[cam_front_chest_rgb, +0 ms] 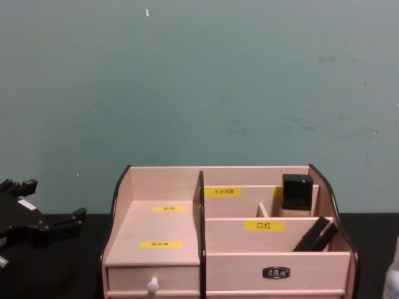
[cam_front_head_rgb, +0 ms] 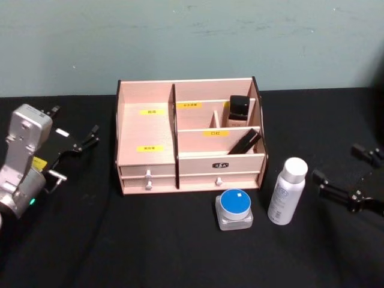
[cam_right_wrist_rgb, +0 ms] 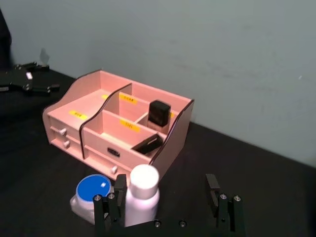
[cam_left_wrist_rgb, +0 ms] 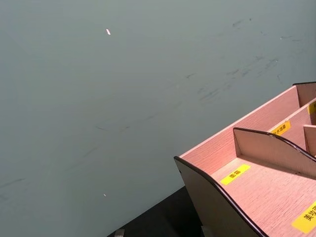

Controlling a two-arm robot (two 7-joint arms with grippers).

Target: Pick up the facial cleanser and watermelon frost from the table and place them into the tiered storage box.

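- Pale pink storage box [cam_front_head_rgb: 189, 138]: wood grain, dark-edged curved sides, stepped open compartments, yellow labels, white-knobbed drawers low at the front. Mid-table on black cloth [cam_front_head_rgb: 150, 252].
- In its right half: squarish black-capped flask [cam_front_head_rgb: 239, 111] upright in a rear compartment, slim black stick [cam_front_head_rgb: 245, 142] leaning in the tier in front.
- Smooth white bottle [cam_front_head_rgb: 287, 191]: cylinder with rounded cap, upright on the cloth, just off the box's front right corner.
- Squat clear jar [cam_front_head_rgb: 234, 209] with round blue lid: just in front of the box, near the bottle but apart.
- Black right gripper [cam_front_head_rgb: 339, 163]: fingers spread wide, nothing held, near the bottle on its right, not touching.
- Black left gripper [cam_front_head_rgb: 75, 125]: likewise spread wide and empty, left of the box, apart from it.
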